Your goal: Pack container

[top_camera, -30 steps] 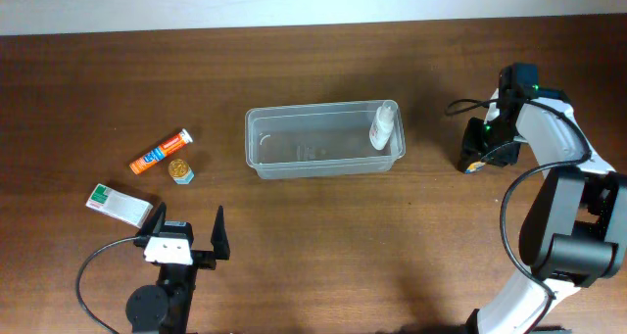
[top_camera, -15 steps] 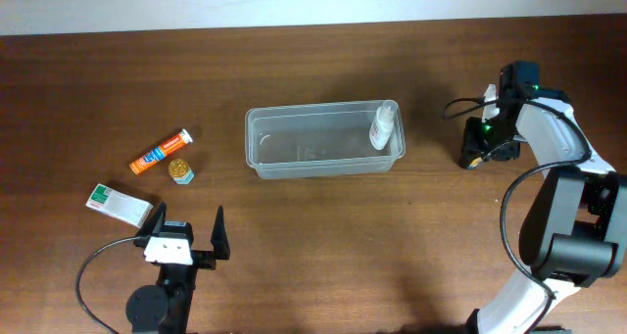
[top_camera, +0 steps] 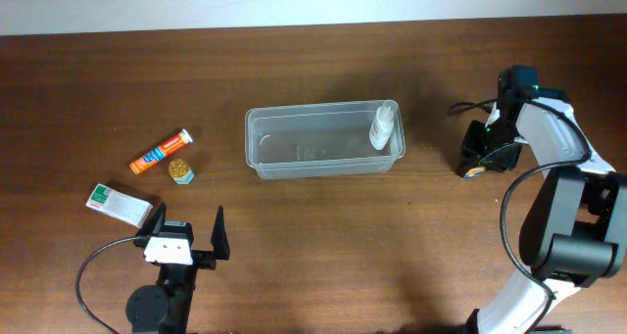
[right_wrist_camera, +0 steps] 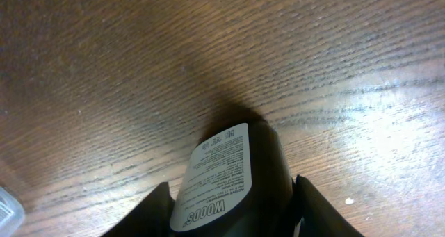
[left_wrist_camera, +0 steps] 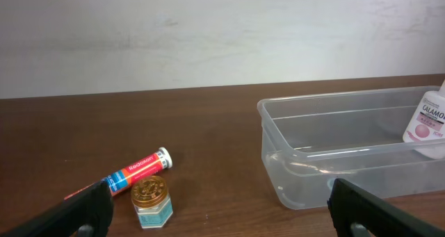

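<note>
Clear plastic container [top_camera: 294, 150] sits mid-table, with only a white bottle [top_camera: 384, 126] inside at its right end. Right gripper [top_camera: 475, 161] near the right edge pinches a dark bottle [right_wrist_camera: 229, 174]. Left gripper [top_camera: 188, 231] at front-left is spread and empty. Orange tube [top_camera: 161, 152], small jar [top_camera: 180, 169] and green-white box [top_camera: 120, 205] near the left edge are still unpacked.

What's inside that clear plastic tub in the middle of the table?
The tub holds just one small white bottle with a pink label, at its right end. The rest looks bare. The cloudy wall blurs the bottle's base.
</note>
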